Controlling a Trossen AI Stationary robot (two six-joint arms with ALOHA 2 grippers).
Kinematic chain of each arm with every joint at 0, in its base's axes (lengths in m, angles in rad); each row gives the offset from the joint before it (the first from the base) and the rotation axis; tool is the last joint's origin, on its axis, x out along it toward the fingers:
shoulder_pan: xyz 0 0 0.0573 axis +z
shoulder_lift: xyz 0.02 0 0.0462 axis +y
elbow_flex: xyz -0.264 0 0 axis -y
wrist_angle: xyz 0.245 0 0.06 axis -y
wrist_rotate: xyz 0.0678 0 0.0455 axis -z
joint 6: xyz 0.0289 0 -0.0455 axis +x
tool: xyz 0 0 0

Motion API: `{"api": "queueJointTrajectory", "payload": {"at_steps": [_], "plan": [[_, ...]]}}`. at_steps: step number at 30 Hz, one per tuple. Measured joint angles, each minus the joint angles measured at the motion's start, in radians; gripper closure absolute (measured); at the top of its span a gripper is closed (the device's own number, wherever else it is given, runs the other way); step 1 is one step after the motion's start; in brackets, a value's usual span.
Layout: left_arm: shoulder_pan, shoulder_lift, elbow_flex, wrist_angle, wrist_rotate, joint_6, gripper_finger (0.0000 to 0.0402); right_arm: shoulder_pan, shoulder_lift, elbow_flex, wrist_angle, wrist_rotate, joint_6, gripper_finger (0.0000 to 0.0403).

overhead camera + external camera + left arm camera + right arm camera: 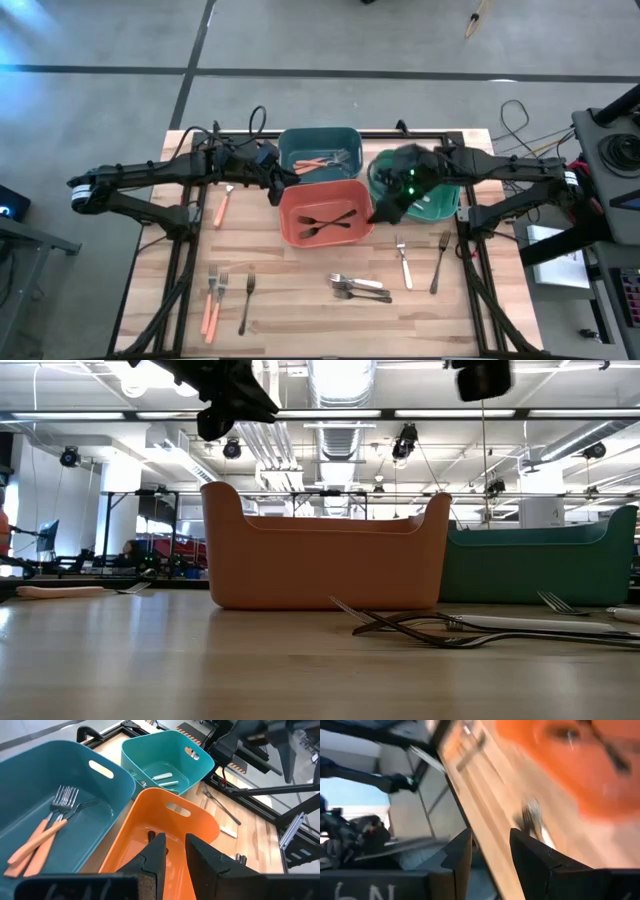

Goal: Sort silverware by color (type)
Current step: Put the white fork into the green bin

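The left gripper (174,857) hangs over the orange bin (325,215), fingers slightly apart with nothing between them. The right gripper (487,851) sits between the orange and green bin (432,203), fingers apart and empty. Two black forks (326,224) lie crossed in the orange bin, orange forks (322,159) in the teal bin (318,144). More silverware lies loose on the table (300,300) (silver pieces (358,287) in front, orange ones (212,300) at the left)
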Motion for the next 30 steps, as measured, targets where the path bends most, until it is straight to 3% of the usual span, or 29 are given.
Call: {"api": "queueJointTrajectory", "payload": {"at_steps": [11,20,23,30], "plan": [[0.0,0.0,0.0,-0.007,0.0,0.03,0.0345,0.249,0.001,-0.035,-0.424,0.129,0.239,0.0277],[0.0,0.0,0.0,-0.007,0.0,0.08,0.0345,0.406,0.011,-0.269,-0.33,0.183,0.516,0.0278],[0.0,0.0,0.0,-0.006,-0.001,0.101,0.0345,0.426,0.019,-0.355,-0.25,0.248,0.596,0.0278],[0.0,0.0,0.0,-0.005,-0.04,0.115,0.0345,0.433,0.091,-0.476,-0.146,0.259,0.67,0.0278]]}}
